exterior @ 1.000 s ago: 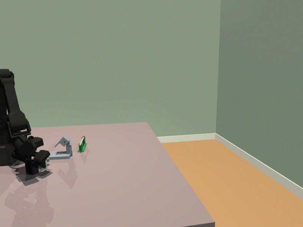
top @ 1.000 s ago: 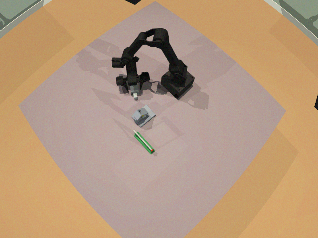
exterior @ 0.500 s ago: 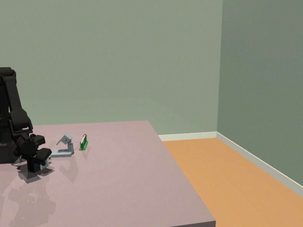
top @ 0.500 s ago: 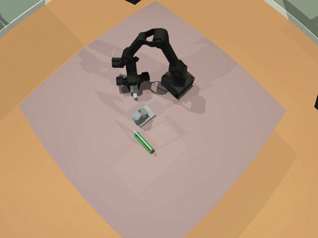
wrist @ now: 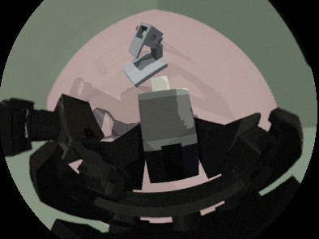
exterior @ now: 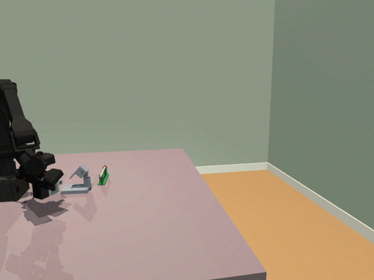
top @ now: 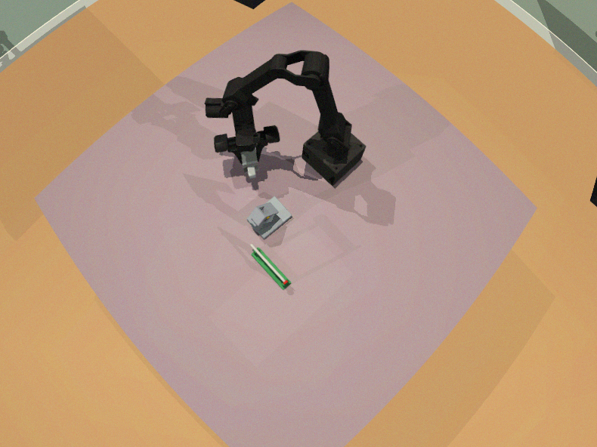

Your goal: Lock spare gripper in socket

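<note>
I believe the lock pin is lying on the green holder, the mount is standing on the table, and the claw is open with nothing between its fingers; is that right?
Not quite: the claw is closed on the spare gripper, as the wrist view shows. The lock pin is indeed lying on the green holder, and the mount is standing on the table.

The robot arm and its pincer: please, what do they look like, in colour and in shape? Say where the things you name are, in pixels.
The arm [top: 271,73] [exterior: 19,111] is black all over, with angular links; one link has an open gap through it. Its base is a dark, squarish block with small round dots on top. The pincer [top: 249,158] [exterior: 46,187] [wrist: 163,120] is black too, with two tapering, wedge-like fingers. I see no markings.
</note>
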Controlling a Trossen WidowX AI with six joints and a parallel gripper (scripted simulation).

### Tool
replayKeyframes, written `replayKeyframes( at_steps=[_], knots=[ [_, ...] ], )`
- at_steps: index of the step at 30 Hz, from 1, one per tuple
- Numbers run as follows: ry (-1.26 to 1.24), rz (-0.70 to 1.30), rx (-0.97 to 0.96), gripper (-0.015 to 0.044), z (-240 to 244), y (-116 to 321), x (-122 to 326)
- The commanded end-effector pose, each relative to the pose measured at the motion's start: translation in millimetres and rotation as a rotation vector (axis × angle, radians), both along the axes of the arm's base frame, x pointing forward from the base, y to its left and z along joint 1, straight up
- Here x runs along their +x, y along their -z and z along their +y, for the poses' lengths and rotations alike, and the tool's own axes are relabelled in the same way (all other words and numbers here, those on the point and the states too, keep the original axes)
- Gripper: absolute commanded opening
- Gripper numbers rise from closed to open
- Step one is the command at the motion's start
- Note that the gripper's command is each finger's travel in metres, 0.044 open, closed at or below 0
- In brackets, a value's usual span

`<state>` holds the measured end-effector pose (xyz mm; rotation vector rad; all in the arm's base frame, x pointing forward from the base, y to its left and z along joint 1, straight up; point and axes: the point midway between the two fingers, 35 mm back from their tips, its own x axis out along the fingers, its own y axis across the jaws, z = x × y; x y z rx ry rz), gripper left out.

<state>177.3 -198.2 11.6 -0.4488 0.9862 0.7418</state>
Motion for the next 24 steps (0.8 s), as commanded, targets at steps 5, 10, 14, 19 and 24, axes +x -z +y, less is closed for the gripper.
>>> replayKeyframes(
  at_steps=[5,10,14,19,24],
  knots=[
    [0.004,-0.008,-0.007,0.0000,2,-42,0],
    [0.004,-0.008,-0.007,0.0000,7,-64,-3],
    [0.000,-0.003,-0.006,0.0000,5,-58,-3],
    [0.000,-0.003,-0.006,0.0000,5,-58,-3],
    [0.004,0.007,-0.004,0.0000,7,-58,-2]
  ],
)
